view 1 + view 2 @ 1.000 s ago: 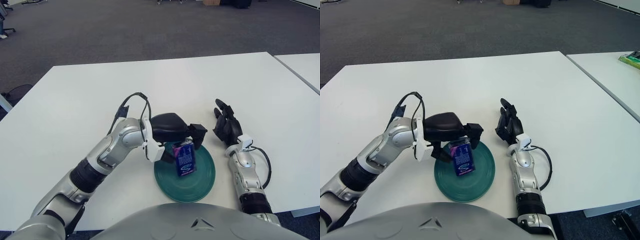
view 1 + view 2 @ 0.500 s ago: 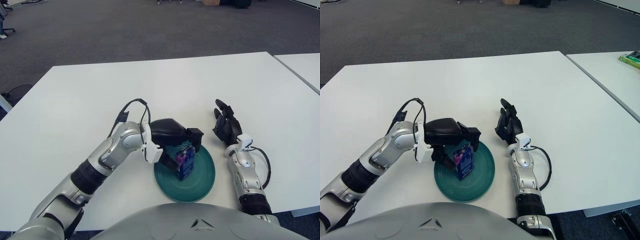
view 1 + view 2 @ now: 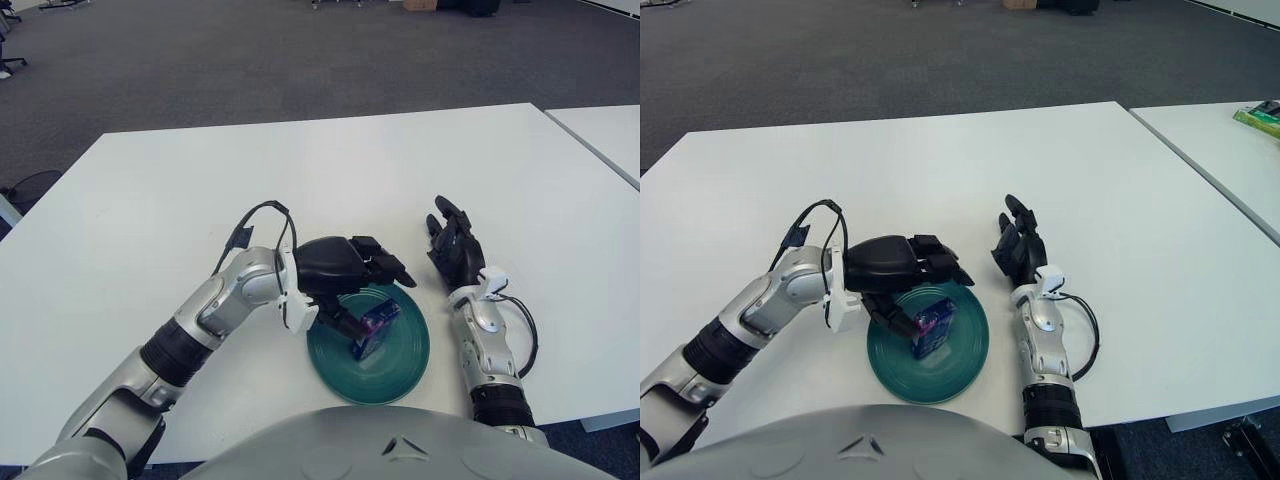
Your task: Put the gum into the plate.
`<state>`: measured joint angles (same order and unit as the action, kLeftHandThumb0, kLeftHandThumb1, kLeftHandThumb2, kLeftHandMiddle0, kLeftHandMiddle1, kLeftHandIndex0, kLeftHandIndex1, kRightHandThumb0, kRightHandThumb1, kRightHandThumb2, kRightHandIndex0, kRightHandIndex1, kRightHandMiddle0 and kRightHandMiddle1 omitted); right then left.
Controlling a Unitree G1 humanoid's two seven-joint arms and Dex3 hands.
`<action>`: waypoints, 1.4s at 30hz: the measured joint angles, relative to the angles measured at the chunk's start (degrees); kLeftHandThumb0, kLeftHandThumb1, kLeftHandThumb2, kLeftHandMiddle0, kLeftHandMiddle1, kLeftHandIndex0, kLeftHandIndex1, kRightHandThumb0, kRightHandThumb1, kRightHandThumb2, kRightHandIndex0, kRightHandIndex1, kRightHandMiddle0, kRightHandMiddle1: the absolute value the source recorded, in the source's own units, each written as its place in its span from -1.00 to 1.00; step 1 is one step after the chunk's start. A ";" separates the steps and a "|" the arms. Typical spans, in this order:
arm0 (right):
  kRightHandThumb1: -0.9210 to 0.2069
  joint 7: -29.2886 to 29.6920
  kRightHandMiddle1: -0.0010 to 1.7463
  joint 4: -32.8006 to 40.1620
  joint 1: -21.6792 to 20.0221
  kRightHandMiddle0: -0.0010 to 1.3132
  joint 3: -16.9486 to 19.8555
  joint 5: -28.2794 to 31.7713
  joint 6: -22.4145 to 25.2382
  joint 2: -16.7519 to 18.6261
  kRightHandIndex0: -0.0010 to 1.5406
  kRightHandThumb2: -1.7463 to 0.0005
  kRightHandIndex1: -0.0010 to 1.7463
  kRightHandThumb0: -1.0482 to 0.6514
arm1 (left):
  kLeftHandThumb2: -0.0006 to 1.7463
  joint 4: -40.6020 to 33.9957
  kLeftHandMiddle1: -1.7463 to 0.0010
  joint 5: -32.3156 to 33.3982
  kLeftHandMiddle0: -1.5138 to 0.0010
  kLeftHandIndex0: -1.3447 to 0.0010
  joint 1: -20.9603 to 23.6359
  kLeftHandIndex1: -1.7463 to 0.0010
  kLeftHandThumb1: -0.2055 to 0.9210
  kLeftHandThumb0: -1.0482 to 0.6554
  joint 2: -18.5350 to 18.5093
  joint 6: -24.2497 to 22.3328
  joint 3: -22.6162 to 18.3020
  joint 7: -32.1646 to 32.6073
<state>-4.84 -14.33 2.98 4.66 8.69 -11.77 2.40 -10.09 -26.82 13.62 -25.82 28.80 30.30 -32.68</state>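
Note:
The gum (image 3: 374,329), a purple-blue packet, lies tilted on its side inside the dark green plate (image 3: 403,356) near the table's front edge. My left hand (image 3: 372,298) hovers low over the plate's left half. Its fingers (image 3: 385,266) are spread out above the packet and its thumb sits just left of the gum. The right hand (image 3: 455,250) shows to the right of the plate with its fingers relaxed and holding nothing.
The white table (image 3: 300,170) stretches wide behind the plate. A second white table (image 3: 610,130) stands at the right across a narrow gap, with a green item (image 3: 1260,115) on it. Grey carpet lies beyond.
My left hand let go of the gum in the plate and spread its fingers off it. The packet went from upright in the grasp to lying tilted. The right hand barely moved.

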 measured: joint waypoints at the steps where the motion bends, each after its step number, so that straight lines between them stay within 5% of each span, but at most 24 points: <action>1: -1.00 -0.29 -0.46 -0.37 -0.04 -1.00 -0.01 -0.05 -0.53 -0.05 -0.69 -0.08 -0.99 -0.50 | -0.17 0.00 0.99 -0.28 0.99 1.00 -0.26 0.91 1.00 -1.00 0.00 0.04 -0.28 0.39; 19: -1.00 -2.47 -0.60 -3.34 -0.82 -1.00 -1.98 -3.60 -3.58 -3.09 -0.79 -0.07 -0.99 -0.60 | -0.39 1.98 1.00 0.92 1.00 1.00 -5.66 1.00 1.00 -1.00 2.75 -2.15 -8.12 10.49; 23: -1.00 -2.37 -0.55 -3.65 -1.13 -1.00 -1.85 -3.58 -3.58 -3.20 -0.78 -0.05 -0.99 -0.59 | -0.46 1.34 1.00 4.78 1.00 1.00 -6.83 1.00 1.00 -1.00 2.60 -2.89 -10.42 10.36; 29: -1.00 -1.19 -0.49 -3.58 -1.16 -1.00 -1.98 -4.03 -3.67 -3.29 -0.78 -0.04 -0.99 -0.54 | -0.51 -5.29 1.00 14.58 1.00 1.00 -10.76 1.00 1.00 -1.00 1.85 -10.32 -16.21 8.40; 32: -1.00 -0.65 -0.48 -3.52 -0.86 -1.00 -1.99 -4.67 -3.67 -3.45 -0.78 -0.04 -1.00 -0.52 | -0.46 -4.94 1.00 15.18 1.00 1.00 -11.87 1.00 1.00 -1.00 5.66 -14.68 -17.22 11.93; 38: -1.00 -0.28 -0.48 -3.14 -0.56 -1.00 -2.37 -5.20 -3.44 -3.60 -0.78 -0.06 -1.00 -0.49 | -0.39 7.51 1.00 17.61 1.00 1.00 -11.07 1.00 1.00 -0.98 17.54 -15.19 -19.92 23.22; 42: -1.00 -0.43 -0.48 -1.96 -0.46 -1.00 -3.10 -5.32 -3.69 -3.40 -0.78 -0.07 -0.99 -0.48 | -0.34 0.95 1.00 23.24 1.00 1.00 -17.86 1.00 1.00 -0.95 21.35 -13.95 -19.81 24.64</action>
<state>-5.27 -16.28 2.52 1.56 3.37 -15.46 -1.00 -9.13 -3.59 -4.24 -4.47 14.85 10.49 -8.05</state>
